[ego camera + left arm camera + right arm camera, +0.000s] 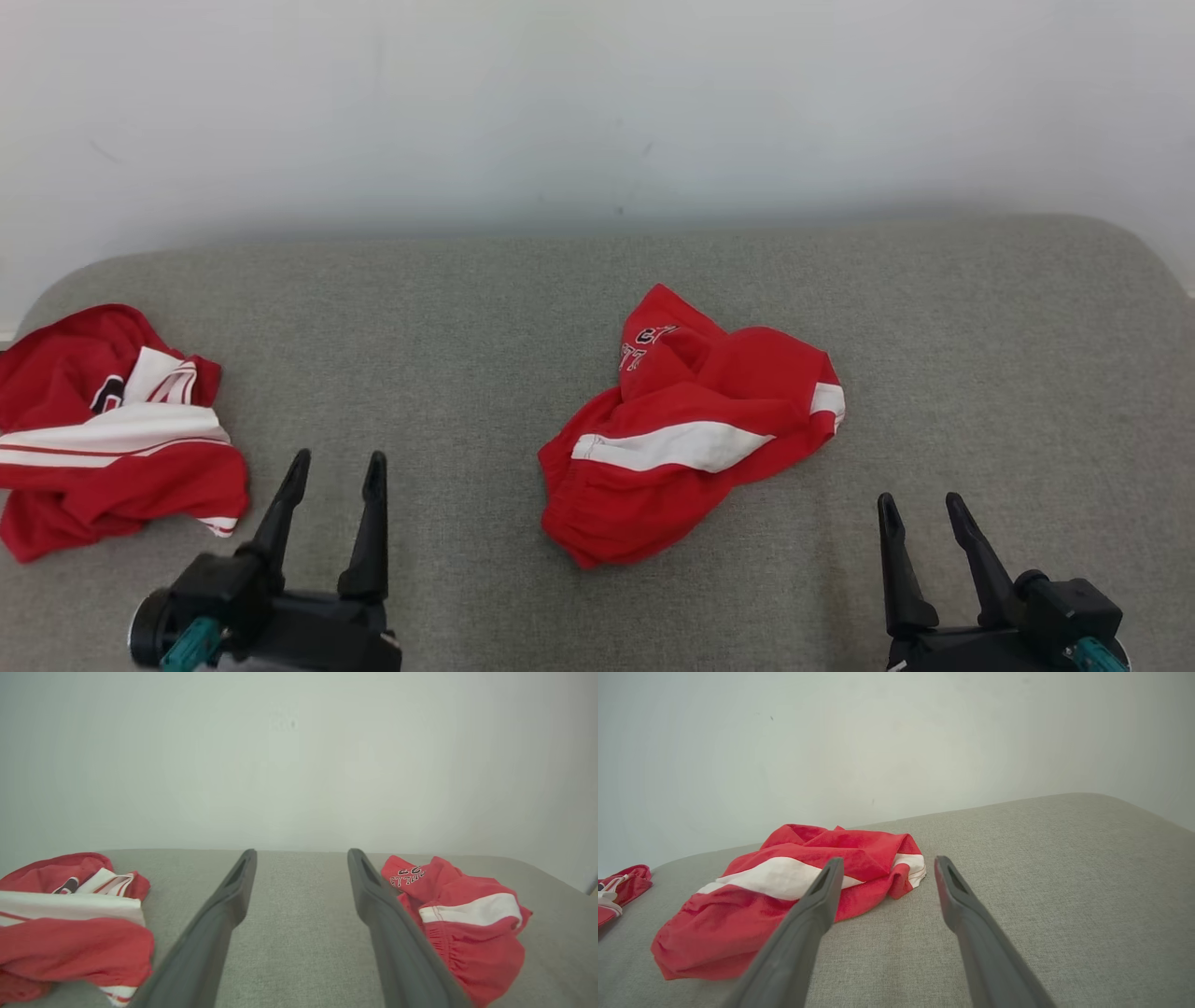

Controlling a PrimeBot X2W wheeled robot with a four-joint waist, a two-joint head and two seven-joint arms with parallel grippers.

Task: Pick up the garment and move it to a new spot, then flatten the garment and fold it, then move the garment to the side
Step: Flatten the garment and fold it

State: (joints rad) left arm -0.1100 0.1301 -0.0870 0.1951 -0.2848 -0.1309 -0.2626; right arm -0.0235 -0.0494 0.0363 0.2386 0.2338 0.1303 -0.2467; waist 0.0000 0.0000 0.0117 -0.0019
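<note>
A crumpled red garment (686, 425) with a white stripe and dark lettering lies in a heap near the middle of the grey padded surface (485, 308). The left wrist view has this garment (460, 924) just right of my fingers; in the right wrist view the garment (794, 891) lies ahead and to the left. My left gripper (336, 467) hovers open at the lower left, well short of the heap, nothing between its fingers. At the lower right my right gripper (922, 509) is open too and holds nothing.
A second bunched red and white garment (107, 429) lies at the surface's left edge, also seen as a red pile (70, 924) in the left wrist view. A pale wall (597, 103) rises behind the surface. The surface's corners are rounded.
</note>
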